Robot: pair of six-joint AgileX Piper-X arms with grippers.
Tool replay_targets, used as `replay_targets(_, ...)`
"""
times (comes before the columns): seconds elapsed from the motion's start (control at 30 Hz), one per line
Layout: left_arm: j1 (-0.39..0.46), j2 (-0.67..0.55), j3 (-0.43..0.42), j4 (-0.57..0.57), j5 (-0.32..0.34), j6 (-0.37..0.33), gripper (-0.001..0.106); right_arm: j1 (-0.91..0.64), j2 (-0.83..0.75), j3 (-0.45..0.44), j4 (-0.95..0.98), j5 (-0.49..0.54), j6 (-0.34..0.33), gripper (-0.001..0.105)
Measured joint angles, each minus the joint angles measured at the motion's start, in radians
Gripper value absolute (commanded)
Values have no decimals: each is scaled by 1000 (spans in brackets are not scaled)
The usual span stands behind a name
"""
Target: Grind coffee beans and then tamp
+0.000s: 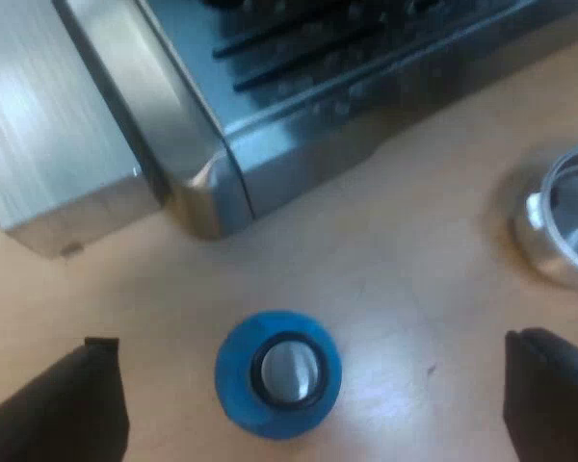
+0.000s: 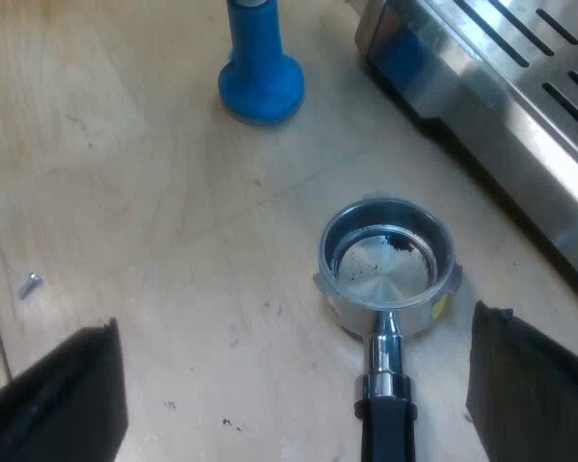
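Left pincer wide above blue tamper, upright on worktop near machine. Right pincer wide over metal holder lying beside machine, few grounds inside. Holder likely heavy, rigid, slippery; grip dark handle.

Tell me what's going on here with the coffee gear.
Nothing is being held right now. The left gripper hangs open over the blue tamper, which stands upright on the wooden table near a corner of the espresso machine. The right gripper is open over the metal holder, which lies loose on the table beside the machine. Its basket holds only a few specks of grounds, so neither grinding nor tamping looks done.
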Motion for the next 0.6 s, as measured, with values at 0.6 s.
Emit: replay_targets(0.6,0,373,0,-133,-14,-6,80,0,0,0,0,0,0,74)
